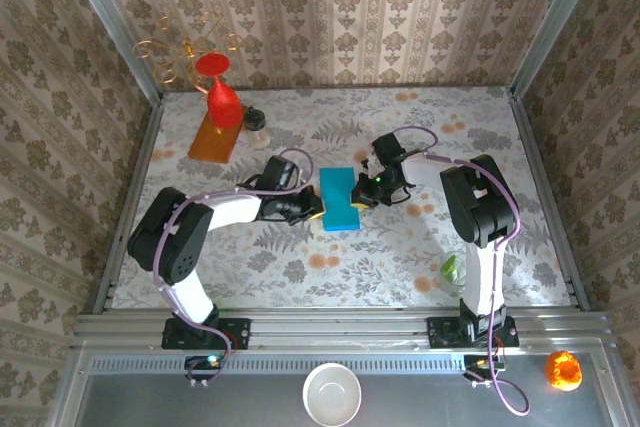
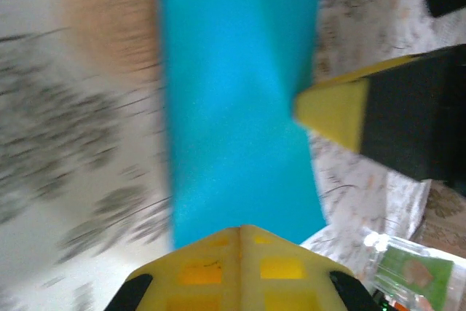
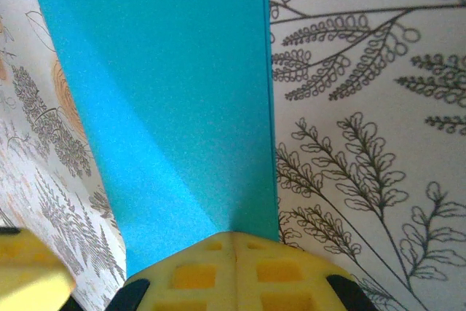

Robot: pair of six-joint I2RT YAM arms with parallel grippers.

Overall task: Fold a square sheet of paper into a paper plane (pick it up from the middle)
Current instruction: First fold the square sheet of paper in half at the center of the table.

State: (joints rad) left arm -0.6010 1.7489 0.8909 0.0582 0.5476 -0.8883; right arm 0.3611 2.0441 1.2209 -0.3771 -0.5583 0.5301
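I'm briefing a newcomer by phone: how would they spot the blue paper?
Find the floral-patterned table, then its middle, where the two arms meet. Between them sits the thin teal-blue paper sheet, a narrow rectangle held down by the right arm's yellow fingers while the left arm's slide along its edge. Nothing else is blue; the orange rectangular board lies back left.

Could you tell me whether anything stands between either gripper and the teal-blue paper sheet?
Nothing visible does: the left gripper and right gripper are each shut, the right one holding down the thin teal-blue paper sheet and the left one sliding along its edge.
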